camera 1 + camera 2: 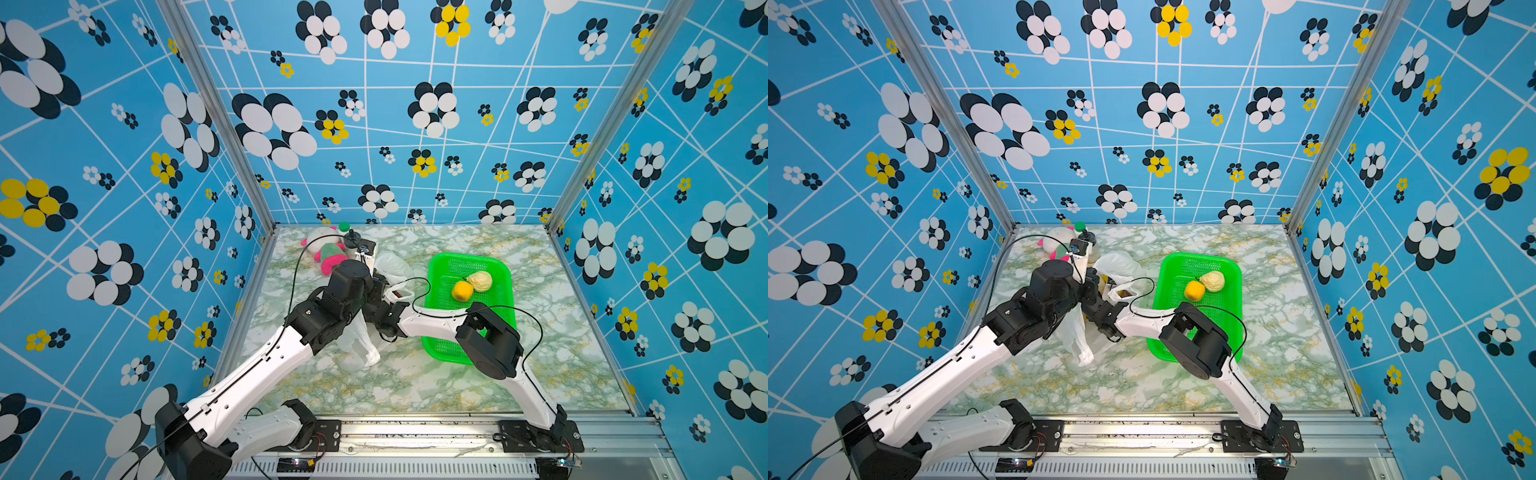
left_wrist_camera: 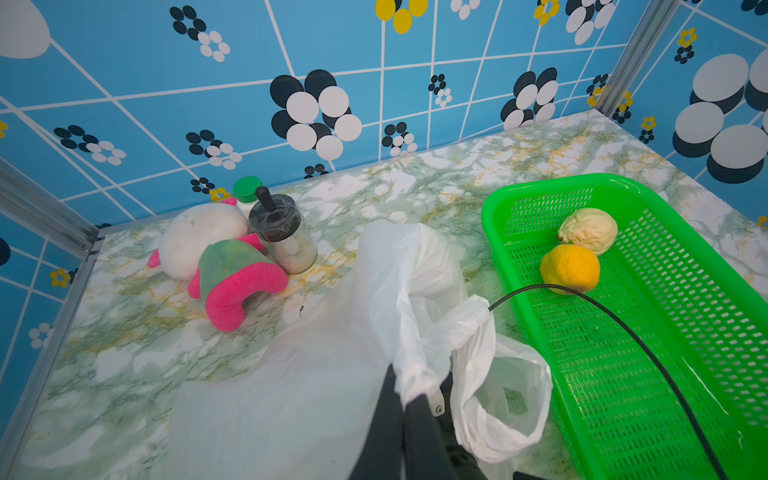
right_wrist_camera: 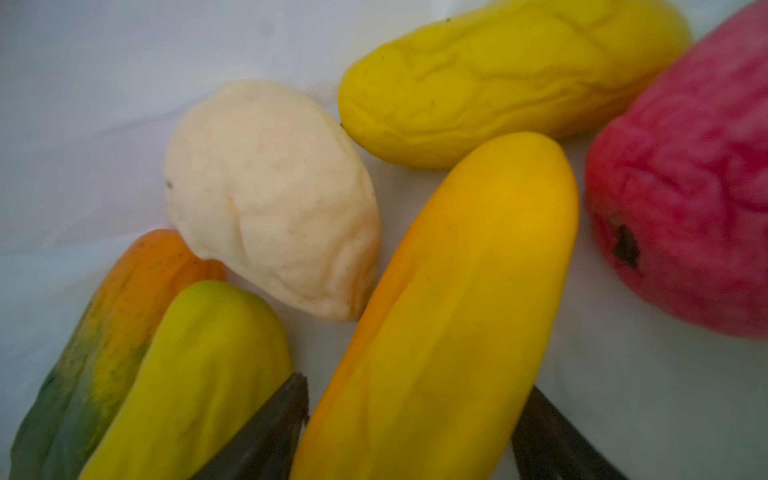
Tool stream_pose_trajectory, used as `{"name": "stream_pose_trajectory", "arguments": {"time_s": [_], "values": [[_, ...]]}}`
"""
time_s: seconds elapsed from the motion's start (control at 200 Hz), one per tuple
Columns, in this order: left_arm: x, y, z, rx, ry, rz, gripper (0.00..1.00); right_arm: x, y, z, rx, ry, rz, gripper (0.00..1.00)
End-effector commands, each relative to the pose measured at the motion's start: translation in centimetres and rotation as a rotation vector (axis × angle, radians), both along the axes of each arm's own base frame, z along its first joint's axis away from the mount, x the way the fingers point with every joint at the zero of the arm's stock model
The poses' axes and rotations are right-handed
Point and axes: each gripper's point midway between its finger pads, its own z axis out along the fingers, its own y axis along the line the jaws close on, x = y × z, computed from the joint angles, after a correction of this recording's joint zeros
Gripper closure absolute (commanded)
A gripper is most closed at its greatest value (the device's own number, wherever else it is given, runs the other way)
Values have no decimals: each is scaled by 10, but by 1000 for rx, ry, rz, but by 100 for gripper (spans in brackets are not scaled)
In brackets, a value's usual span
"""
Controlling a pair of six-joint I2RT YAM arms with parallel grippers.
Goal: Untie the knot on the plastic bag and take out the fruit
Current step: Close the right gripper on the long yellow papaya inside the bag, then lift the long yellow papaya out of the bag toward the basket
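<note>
With left gripper (image 2: 405, 395) pinched on bag (image 2: 374, 291) rim, lifting it to hold the mouth open, right gripper (image 3: 417, 384) reaches inside, wide jaws straddling long yellow fruit (image 3: 449, 291), clamped or not unclear; two fruits (image 2: 570, 268) lie in basket (image 2: 582, 180).

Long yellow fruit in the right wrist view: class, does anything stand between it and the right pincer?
Nothing visible does. The right pincer has a finger on each side of the long yellow fruit inside the bag.
</note>
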Motion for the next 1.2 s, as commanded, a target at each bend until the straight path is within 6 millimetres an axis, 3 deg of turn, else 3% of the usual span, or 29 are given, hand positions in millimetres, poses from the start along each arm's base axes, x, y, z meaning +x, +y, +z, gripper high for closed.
{"name": "stream_pose_trajectory", "arguments": {"time_s": [0.0,0.13,0.15,0.26,0.545,0.85,1.094,1.194], "values": [[-3,-2,16,-36,-33,-12,100,-1,-9,7,-7,-9,-15,37],[-4,2,17,-36,-38,-2,100,-10,-21,13,-10,-21,4,53],[-4,2,18,-37,-40,-1,100,-10,-21,32,11,-39,6,55],[-5,3,17,-37,-43,3,100,-15,-25,58,9,-60,29,64],[-4,5,18,-33,-45,11,100,-50,-47,121,75,-167,75,67],[-1,5,15,-26,-38,19,100,-76,-63,134,160,-188,140,70],[7,16,11,-25,-14,91,100,-108,-48,130,188,-254,292,71],[12,20,9,-29,3,107,100,-123,-42,141,213,-315,348,71]]}}
